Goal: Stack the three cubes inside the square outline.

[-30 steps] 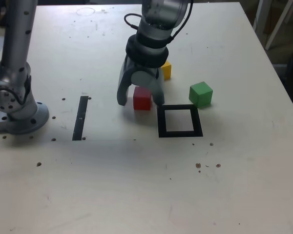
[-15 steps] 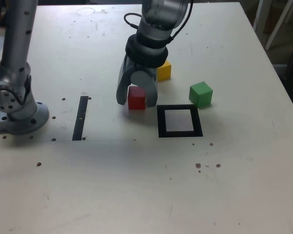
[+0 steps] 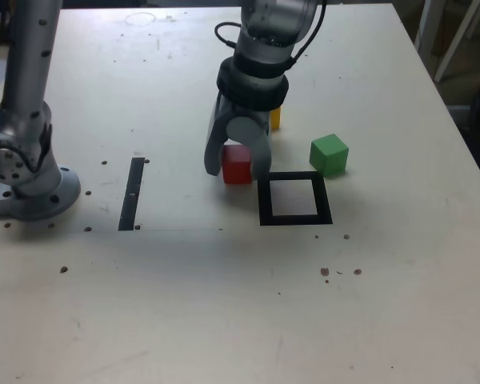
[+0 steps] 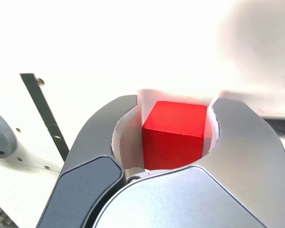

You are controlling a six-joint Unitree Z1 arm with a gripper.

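Note:
The red cube [image 3: 237,164] sits between the two grey fingers of my gripper [image 3: 238,168], just off the left edge of the black square outline [image 3: 294,198] in the exterior view. In the wrist view the jaws curve closely around the red cube [image 4: 173,133], gripper [image 4: 175,100] shut on it. The green cube [image 3: 330,154] rests on the table beside the outline's far right corner. Only a sliver of the yellow cube [image 3: 275,118] shows behind the gripper. The outline's pale centre holds nothing.
A straight black tape strip [image 3: 131,193] lies to the exterior view's left of the gripper. The arm's grey base [image 3: 28,180] stands at the far left. Small dark specks dot the pale table [image 3: 224,304].
The jaws closed in from a wide stance onto the red cube. The gripper and cube shifted left, then back right towards the outline's left edge. Less of the yellow cube shows now.

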